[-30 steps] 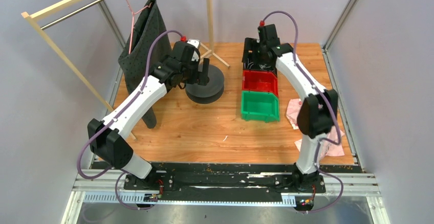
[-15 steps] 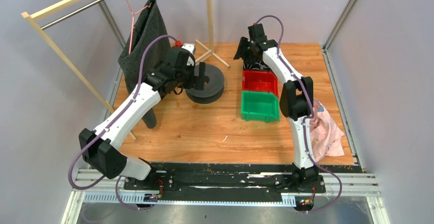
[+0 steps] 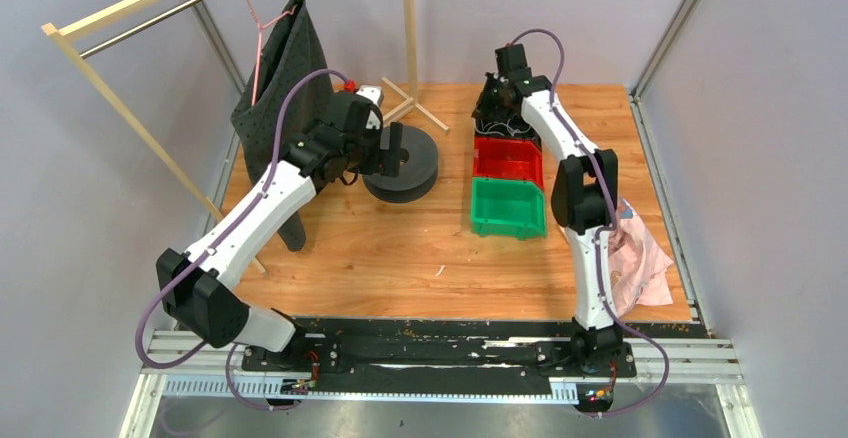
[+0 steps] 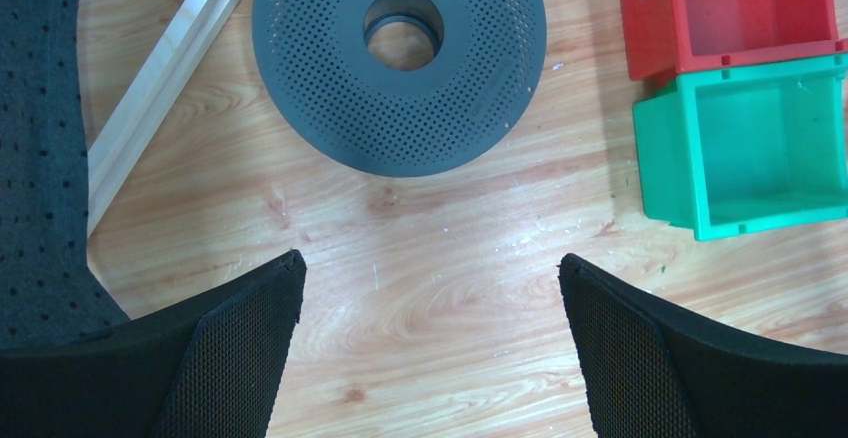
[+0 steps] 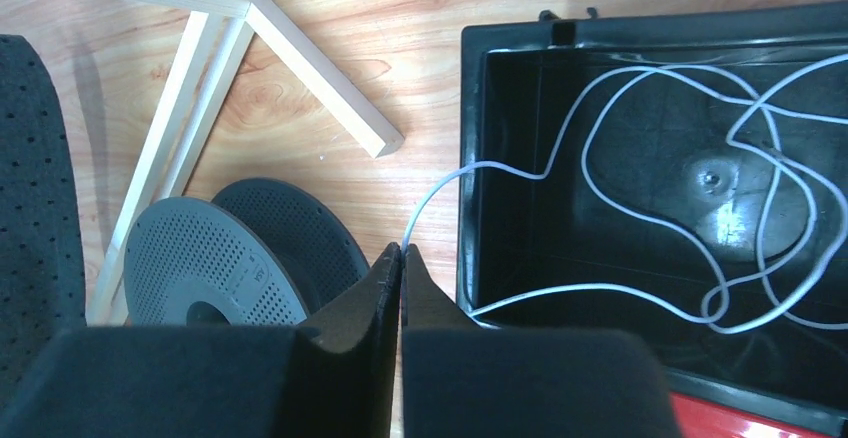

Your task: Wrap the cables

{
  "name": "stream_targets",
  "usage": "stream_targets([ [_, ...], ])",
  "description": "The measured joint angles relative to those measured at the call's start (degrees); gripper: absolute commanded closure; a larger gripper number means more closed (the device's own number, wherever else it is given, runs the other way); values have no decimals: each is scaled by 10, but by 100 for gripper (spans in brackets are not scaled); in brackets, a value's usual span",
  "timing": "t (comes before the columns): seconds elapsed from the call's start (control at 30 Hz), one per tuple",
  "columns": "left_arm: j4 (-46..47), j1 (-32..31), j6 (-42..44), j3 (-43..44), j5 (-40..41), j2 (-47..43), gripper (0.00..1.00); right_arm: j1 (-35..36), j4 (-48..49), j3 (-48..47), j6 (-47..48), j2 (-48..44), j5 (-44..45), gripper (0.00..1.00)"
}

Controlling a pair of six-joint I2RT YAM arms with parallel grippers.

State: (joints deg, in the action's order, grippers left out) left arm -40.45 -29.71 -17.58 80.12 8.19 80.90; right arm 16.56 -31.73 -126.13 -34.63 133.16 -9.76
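A thin white cable lies in loose loops inside the black bin. One strand climbs over the bin's left wall and runs into my right gripper, which is shut on it just outside the bin. In the top view the right gripper hangs at the black bin at the back of the table. My left gripper is open, with only bare wood between its fingers. It hovers just in front of the grey perforated spool, which also shows in the top view.
A red bin and a green bin stand in a row in front of the black one. A dark dotted garment hangs on a wooden rack, whose foot lies near the spool. A pink cloth lies at the right edge.
My right gripper has gone from open to shut, pinching the cable at the bin's left wall. The right arm shifted slightly at the bin. The left gripper stayed almost in place, still open.
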Motion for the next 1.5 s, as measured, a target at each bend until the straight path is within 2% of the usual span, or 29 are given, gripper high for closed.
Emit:
stream_targets([
  [0.2,-2,0,5,12,2,6,0,-21,-13,1,23,-48,-26,99],
  [0.5,-3,0,33,124,9,16,2,-35,4,-87,64,-281,-77,99],
  [0.7,2,0,54,212,-44,32,2,-35,43,-92,75,-394,-137,99],
  [0.93,8,0,69,285,-148,47,4,-35,57,-43,79,-418,-235,99],
  [1.1,26,0,80,297,-265,47,6,-35,61,4,88,-419,-322,99],
  [1.27,87,0,64,256,-382,46,7,-35,67,37,88,-423,-388,99],
  [1.5,132,0,36,190,-403,48,10,-35,104,76,73,-448,-455,99],
])
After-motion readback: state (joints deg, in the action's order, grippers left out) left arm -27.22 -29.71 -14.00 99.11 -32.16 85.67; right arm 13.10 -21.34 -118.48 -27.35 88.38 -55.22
